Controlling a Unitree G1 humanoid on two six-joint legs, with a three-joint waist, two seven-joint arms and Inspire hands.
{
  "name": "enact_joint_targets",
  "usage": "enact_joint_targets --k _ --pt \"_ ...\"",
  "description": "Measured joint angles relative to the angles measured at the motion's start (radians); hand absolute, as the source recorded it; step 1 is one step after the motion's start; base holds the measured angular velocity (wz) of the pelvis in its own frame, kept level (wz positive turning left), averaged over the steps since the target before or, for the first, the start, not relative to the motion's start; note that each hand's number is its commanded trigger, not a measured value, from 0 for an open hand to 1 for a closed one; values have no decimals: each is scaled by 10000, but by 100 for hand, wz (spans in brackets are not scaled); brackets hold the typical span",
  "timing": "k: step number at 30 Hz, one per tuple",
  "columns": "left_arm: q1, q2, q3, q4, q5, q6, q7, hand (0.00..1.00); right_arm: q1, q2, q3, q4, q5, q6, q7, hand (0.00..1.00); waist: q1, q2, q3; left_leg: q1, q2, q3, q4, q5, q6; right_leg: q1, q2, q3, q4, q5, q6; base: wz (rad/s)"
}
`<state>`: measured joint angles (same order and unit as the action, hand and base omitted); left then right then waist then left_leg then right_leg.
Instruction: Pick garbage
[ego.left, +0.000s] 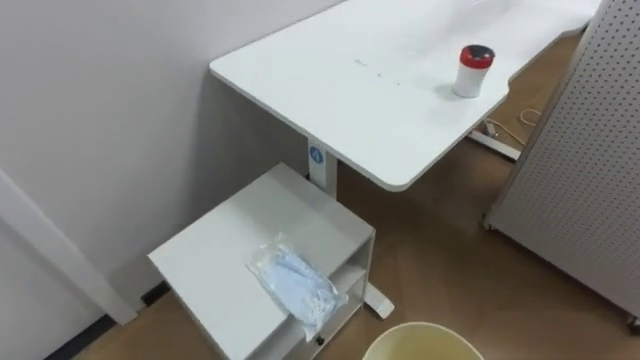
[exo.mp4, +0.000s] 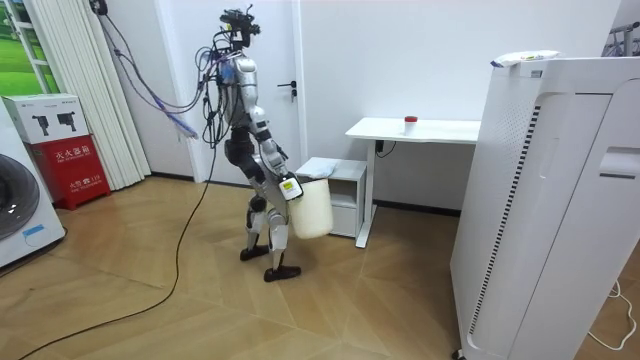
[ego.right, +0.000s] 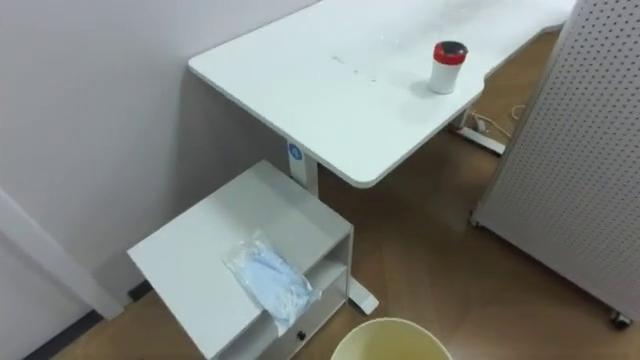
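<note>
— Where is the garbage lying?
— A crumpled clear plastic bag (ego.left: 293, 280) is lying on the low white cabinet (ego.left: 215, 255), near the edge above its open shelf. The cabinet is sitting beside a white desk (ego.left: 340, 90), which is carrying a red-lidded container (ego.left: 474, 70).
— And the robot?
— It is standing on the wooden floor (ego.left: 450, 270) before the cabinet, with its right hand (exo.mp4: 290, 188) at a cream bin (exo.mp4: 312, 208). That hand's fingers are closed on the bin.

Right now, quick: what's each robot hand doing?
Left robot hand: cannot be told.
Right robot hand: at the cream round plastic bin's rim; closed on it.
</note>
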<state>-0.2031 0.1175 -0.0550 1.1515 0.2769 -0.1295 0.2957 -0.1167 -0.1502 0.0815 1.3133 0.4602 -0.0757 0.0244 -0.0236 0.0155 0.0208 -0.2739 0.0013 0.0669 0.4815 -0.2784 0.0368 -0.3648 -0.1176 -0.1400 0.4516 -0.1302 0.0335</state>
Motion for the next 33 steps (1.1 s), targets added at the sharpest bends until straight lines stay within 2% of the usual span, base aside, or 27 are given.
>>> enact_joint_targets --k 3,6,9,11,13,15,17,22,28,33 --pt "-457 -158 -200 10 225 -89 315 0 -358 -50 557 204 98 -134 105 100 -94 79 99 7 144 -4 -59 51 -89 -64 82 -22 169 -147 -173 -1" --pt "-792 -171 -280 11 528 -323 616 0 -640 -6 763 262 99 -232 292 100 -341 102 255 -181 268 4 -22 2 -175 -192 162 -182 187 -275 -303 7" --pt "-1228 -168 -320 15 657 -326 766 0 -1006 27 851 317 102 -229 355 100 -570 148 374 -710 371 46 182 -83 -354 -739 208 -230 373 -265 -341 4" --pt "-1403 -164 -492 132 650 -332 951 0 -1143 25 938 357 112 -285 353 100 -569 134 413 -907 382 145 251 -86 -350 -992 191 -203 464 -238 -375 -12" --pt "-1634 -120 -765 277 438 -334 1211 0 -1308 -6 955 370 274 -366 385 100 -692 145 507 -1194 384 162 352 -97 -333 -1292 191 -130 579 -231 -383 -2" --pt "-1788 -90 -879 387 385 -358 1418 0 -1385 -9 958 371 431 -373 444 100 -704 119 556 -1398 380 218 371 -111 -339 -1543 210 -56 672 -202 -409 -9" --pt "-1834 -72 -881 528 396 -374 1613 0 -1485 -27 1068 372 497 -391 454 100 -734 120 565 -1537 409 287 400 -108 -354 -1717 265 20 680 -136 -460 -15" --pt "-2199 2 -934 702 420 -382 2257 0 -1795 -74 1363 406 554 -472 445 100 -1108 147 624 -2185 448 285 727 -100 -381 -2353 292 95 953 -125 -491 -1" --pt "-2739 66 -1076 831 489 -384 2716 0 -1794 -58 1650 373 904 -563 443 100 -1158 147 643 -2376 445 431 762 -104 -382 -2659 304 257 1054 -121 -498 -6" --pt "-2978 237 -1330 828 594 -377 3115 0 -1916 -73 1759 298 901 -564 406 100 -1334 177 707 -2718 443 444 914 -118 -389 -3016 303 322 1219 -119 -503 0"
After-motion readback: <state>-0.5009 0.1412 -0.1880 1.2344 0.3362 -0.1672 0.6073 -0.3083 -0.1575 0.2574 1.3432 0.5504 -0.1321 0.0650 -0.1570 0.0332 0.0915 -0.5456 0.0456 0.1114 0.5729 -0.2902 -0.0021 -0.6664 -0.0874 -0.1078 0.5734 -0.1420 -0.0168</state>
